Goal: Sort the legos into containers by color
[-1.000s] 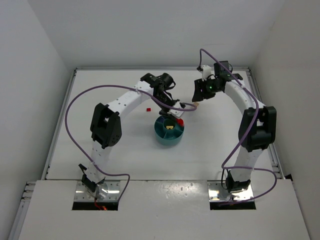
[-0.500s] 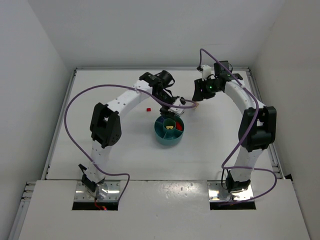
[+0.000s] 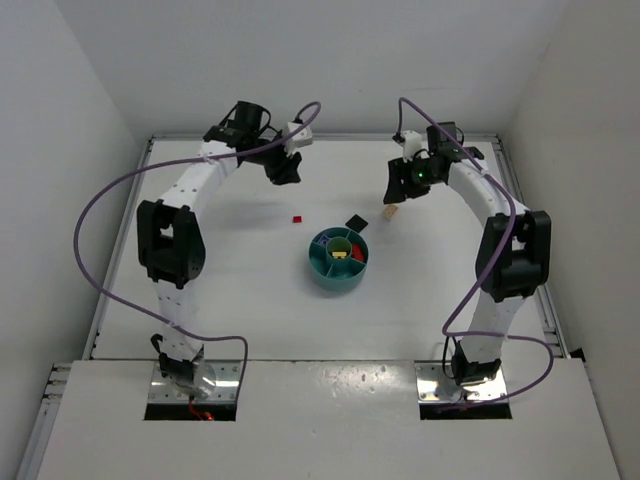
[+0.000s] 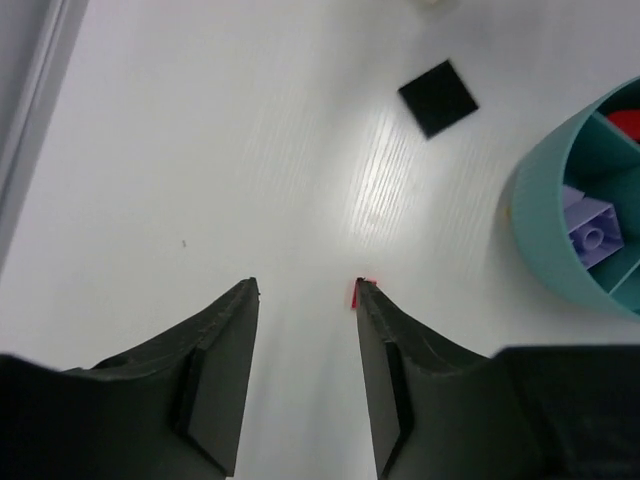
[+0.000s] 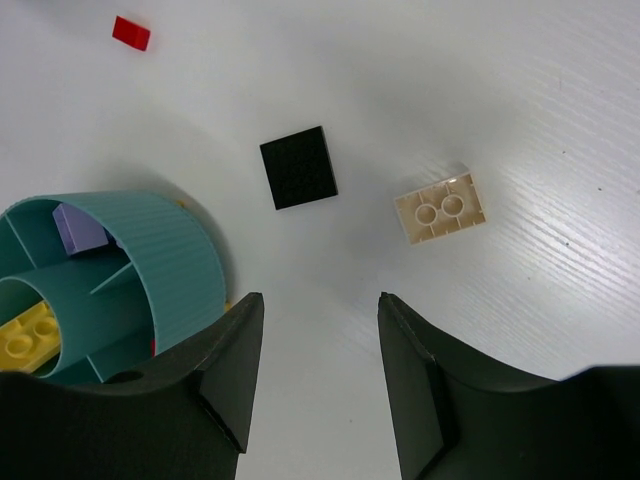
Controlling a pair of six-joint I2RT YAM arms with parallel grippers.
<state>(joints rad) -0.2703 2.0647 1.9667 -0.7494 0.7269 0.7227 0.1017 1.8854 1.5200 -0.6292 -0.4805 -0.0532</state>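
Tan lego (image 3: 391, 211) at 2 o'clock of teal dish (image 3: 325, 272) looks light, rigid, slick; pinch its long sides. Left hand (image 4: 305, 290), right hand (image 5: 320, 300) both part-open, empty.

Lower left, teal dish (image 5: 170, 250) with ribbed wall; lavender brick (image 4: 592, 228) and yellow brick (image 5: 25, 335) inside. Black tile (image 5: 299, 167) centre, tan brick (image 5: 441, 209) right, red piece (image 5: 131, 32) upper left, on white table (image 5: 520, 80).

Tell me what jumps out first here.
The teal dish sits mid-table with a yellow brick and a lavender brick inside. Just beyond it lie three loose pieces: a red brick, a black tile and a tan brick. The left gripper and right gripper hang open and empty.
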